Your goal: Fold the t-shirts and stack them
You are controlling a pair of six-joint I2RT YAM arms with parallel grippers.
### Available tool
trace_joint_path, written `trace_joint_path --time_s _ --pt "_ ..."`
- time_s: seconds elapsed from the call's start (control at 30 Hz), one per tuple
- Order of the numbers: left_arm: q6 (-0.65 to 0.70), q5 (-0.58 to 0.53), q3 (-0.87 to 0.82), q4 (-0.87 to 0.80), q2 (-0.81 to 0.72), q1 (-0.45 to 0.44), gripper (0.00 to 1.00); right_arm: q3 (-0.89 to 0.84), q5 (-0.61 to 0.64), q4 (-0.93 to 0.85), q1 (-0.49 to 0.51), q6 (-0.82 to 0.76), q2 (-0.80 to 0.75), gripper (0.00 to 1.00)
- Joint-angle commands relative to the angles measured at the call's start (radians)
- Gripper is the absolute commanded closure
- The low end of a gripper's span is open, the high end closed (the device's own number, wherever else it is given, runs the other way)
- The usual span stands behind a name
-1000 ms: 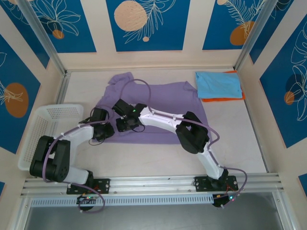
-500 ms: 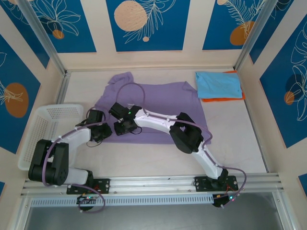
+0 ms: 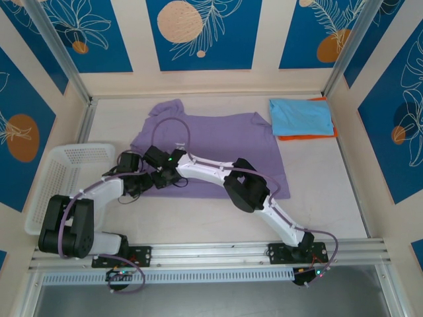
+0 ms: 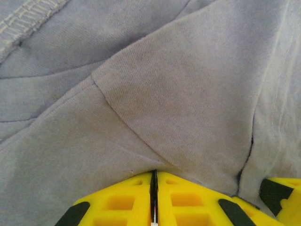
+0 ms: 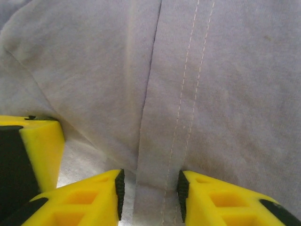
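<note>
Pale surface (image 3: 330, 191): lavender t-shirt (image 3: 225, 139) flat, long axis left-right; left tool (image 4: 154, 175) clenched on fold; right tool (image 5: 150, 176) part-open astride hem.

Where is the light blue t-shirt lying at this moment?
In the top external view, the light blue t-shirt lies folded at the far right corner of the table, on the orange t-shirt, right of the lavender t-shirt.

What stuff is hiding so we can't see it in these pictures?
Orange cloth t-shirt: top view, mostly under the folded light blue t-shirt.
Large lavender-purple t-shirt: top view, both arms cover its near-left edge.
Left gripper: left wrist view, shut fingers cut off by the bottom edge; how much cloth they pinch is hidden.
Right gripper: right wrist view, bottom edge cuts off the hem between its fingers.
</note>
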Motion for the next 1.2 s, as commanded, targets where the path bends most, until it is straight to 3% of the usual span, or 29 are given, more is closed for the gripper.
trace_joint_path --time_s 0.0,0.43,1.17 --pt "-0.008 -0.009 -0.024 -0.045 -0.014 0.020 0.90 0.017 0.014 -0.039 0.007 -0.009 0.030 0.67" --pt "-0.011 -0.029 -0.030 -0.046 -0.017 0.027 0.90 -0.067 -0.061 0.023 -0.032 0.003 -0.079 0.94" --pt "-0.011 -0.066 -0.033 -0.060 -0.029 0.031 0.90 -0.137 -0.313 0.073 -0.252 0.000 -0.150 0.99"
